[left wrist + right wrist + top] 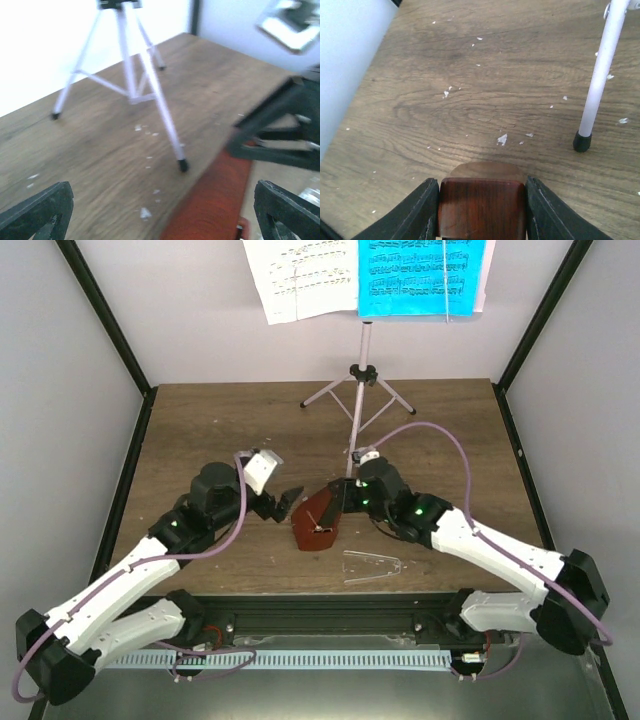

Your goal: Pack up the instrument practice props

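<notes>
The brown pyramid metronome (318,523) stands mid-table, and my right gripper (340,500) is shut on it. In the right wrist view both fingers (415,212) press its dark wood sides (482,210). The clear cover (372,565) lies flat on the table, apart from it, toward the front edge. My left gripper (283,503) hangs wide open just left of the metronome (215,200), holding nothing. The pale pink tripod music stand (358,390) is at the back, carrying a white sheet (300,275) and a cyan sheet (415,275).
One tripod leg (597,85) ends in a black foot close behind the metronome. The tripod legs (135,75) spread across the far half of the wooden table (200,430). Black frame posts and white walls enclose the sides.
</notes>
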